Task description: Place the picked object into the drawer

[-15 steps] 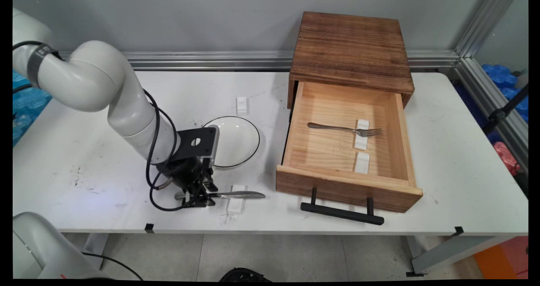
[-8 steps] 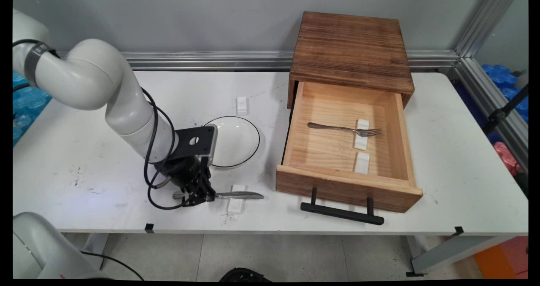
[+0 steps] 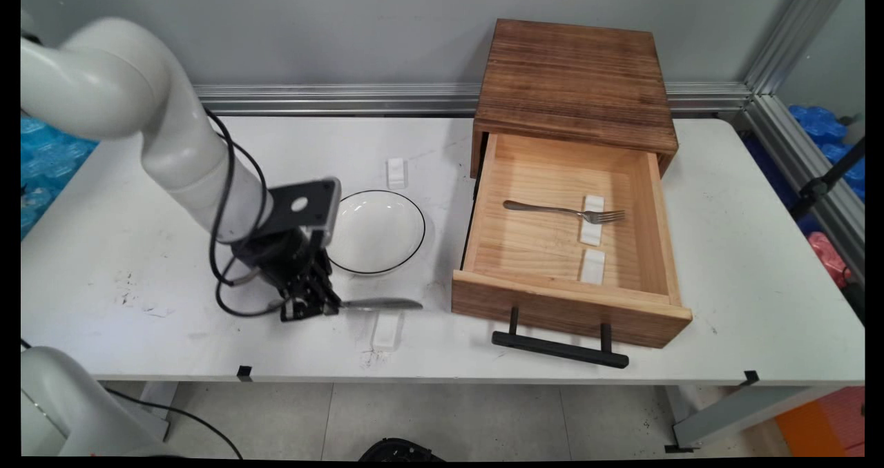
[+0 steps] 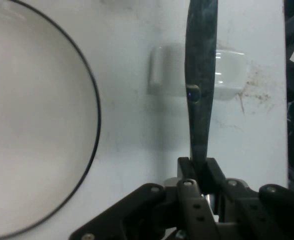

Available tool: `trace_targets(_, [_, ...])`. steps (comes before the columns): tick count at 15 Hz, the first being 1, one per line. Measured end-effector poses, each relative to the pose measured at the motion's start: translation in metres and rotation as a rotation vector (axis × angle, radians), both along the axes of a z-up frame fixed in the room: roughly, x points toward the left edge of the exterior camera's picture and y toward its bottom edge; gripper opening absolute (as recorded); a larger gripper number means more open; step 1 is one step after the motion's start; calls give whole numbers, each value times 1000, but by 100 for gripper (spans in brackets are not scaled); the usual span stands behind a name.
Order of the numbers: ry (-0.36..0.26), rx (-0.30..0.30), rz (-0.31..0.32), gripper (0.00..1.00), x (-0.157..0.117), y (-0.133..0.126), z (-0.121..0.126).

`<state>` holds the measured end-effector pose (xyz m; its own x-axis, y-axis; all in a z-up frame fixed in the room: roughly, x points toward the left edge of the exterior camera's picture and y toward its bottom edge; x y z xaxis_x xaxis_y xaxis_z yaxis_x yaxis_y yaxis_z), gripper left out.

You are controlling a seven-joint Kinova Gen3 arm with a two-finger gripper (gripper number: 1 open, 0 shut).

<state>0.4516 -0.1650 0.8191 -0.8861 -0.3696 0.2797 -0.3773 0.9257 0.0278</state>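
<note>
My gripper (image 3: 311,307) (image 4: 199,175) is shut on the handle of a metal table knife (image 3: 380,304) (image 4: 200,85). The knife hangs level a little above the table, blade pointing right. Below it lies a small white rest (image 3: 387,331) (image 4: 199,70), now bare. A white plate with a thin black rim (image 3: 376,232) (image 4: 32,120) sits just behind the gripper. To the right, a wooden drawer (image 3: 570,302) stands pulled open, with a fork (image 3: 563,210) lying across one of two white rests (image 3: 592,266) inside it.
The dark wooden cabinet (image 3: 577,74) over the drawer stands at the back right. The drawer's black handle (image 3: 559,348) juts toward the table's front edge. Another small white rest (image 3: 396,172) lies behind the plate. Black cables (image 3: 231,275) hang from the arm.
The gripper closed on the knife's handle, then lifted it off the white rest, moving up and slightly left. The rest stayed on the table.
</note>
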Motion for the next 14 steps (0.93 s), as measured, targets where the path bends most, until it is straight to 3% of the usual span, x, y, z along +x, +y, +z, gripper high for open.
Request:
trace_targets(9, [-34, -11, 4, 0, 27, -9, 87])
trace_targets(14, [17, -61, -21, 0, 5, -31, 135])
